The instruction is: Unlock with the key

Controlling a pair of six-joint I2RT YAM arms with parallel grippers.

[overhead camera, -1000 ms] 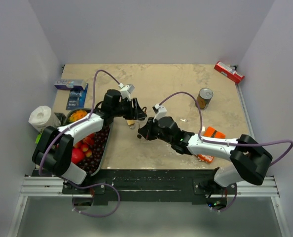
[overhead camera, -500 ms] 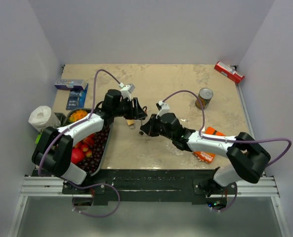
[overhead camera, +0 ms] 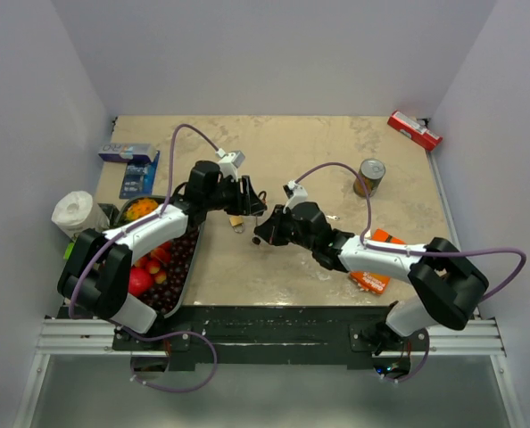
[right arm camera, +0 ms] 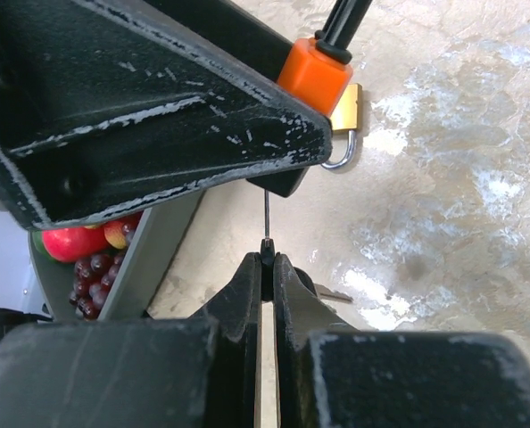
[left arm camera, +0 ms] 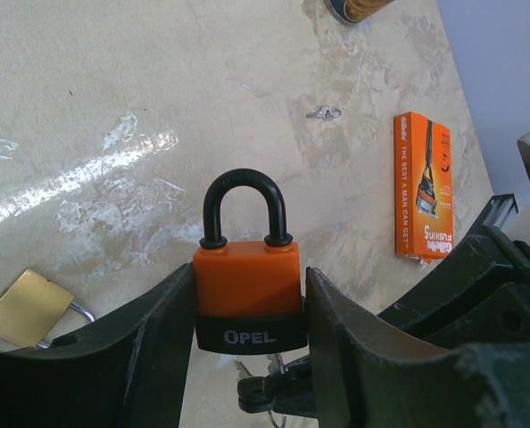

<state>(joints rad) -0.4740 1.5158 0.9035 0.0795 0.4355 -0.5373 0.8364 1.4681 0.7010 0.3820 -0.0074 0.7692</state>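
My left gripper [left arm camera: 250,296] is shut on the orange-bodied padlock [left arm camera: 247,285] and holds it above the table, with its black shackle pointing away from the camera. My right gripper [right arm camera: 266,264] is shut on the key's black head [right arm camera: 266,253]. The key's thin blade [right arm camera: 266,218] points up at the padlock's black base [right arm camera: 287,183]; I cannot tell whether it is inside the keyhole. In the left wrist view the key [left arm camera: 269,388] sits just under the padlock's base. In the top view the two grippers meet at mid-table, left [overhead camera: 247,207] and right [overhead camera: 263,234].
A brass padlock [left arm camera: 28,308] lies on the table under the left gripper. A tray of fruit [overhead camera: 192,259] stands at the left. A can [overhead camera: 369,176], an orange razor box [left arm camera: 423,196], a red box [overhead camera: 414,130], a blue box [overhead camera: 131,165] and a paper roll [overhead camera: 73,212] lie around.
My right gripper has moved slightly forward, closer to the left gripper, bringing the key under the padlock. The left gripper has hardly moved.
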